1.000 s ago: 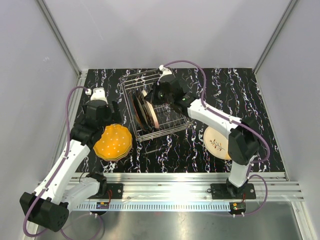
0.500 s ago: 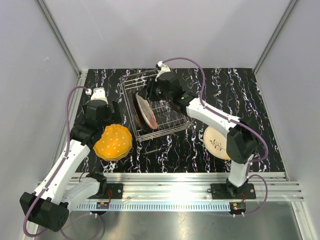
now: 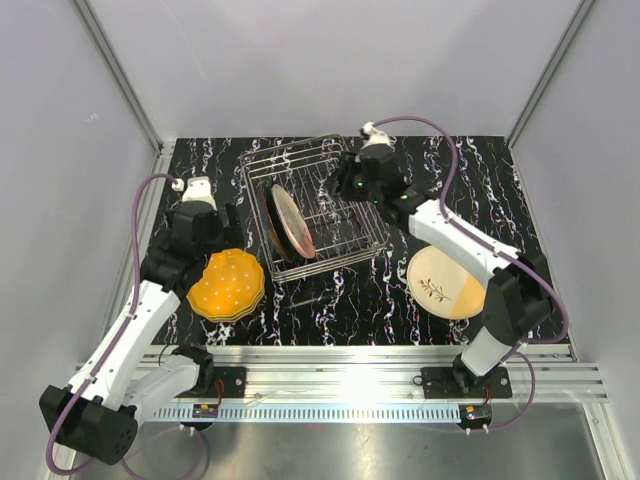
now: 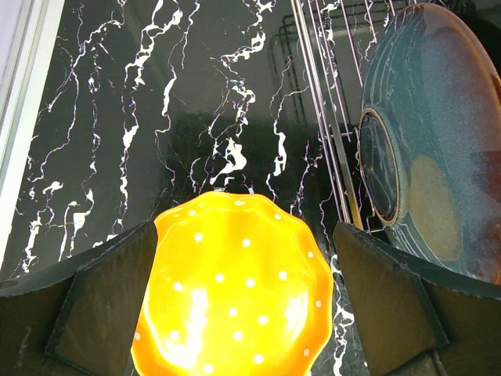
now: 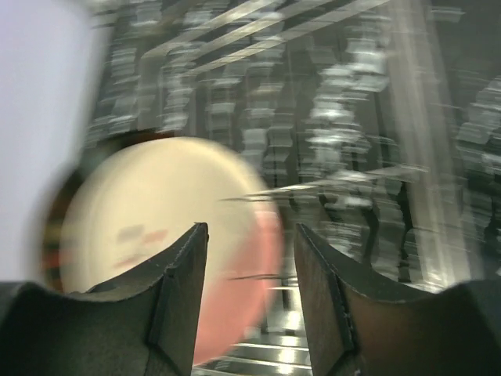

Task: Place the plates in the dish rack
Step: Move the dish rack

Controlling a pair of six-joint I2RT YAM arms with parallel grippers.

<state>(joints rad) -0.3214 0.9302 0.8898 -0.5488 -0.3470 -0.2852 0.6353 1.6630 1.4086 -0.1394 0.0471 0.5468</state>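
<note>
L gripper (image 4: 244,231) & R gripper (image 5: 250,229) both spread, nothing held; dish rack (image 3: 345,228) part loaded.
I see a black white-veined table (image 3: 480,170) boxed by pale grey walls (image 3: 330,60), alu rail (image 3: 380,360) along near edge. Rack sits mid-table w/ plates (image 3: 291,222) on edge in its left slots. L gripper hovers over orange dotted plate (image 3: 227,285), flat just left of rack; R gripper is above rack's right end (wrist view blurred). Cream plate (image 3: 445,285) lies flat at right.

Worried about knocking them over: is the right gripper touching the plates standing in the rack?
Apart. The top view shows the right gripper over bare rack wires, a clear gap from the standing plates.
</note>
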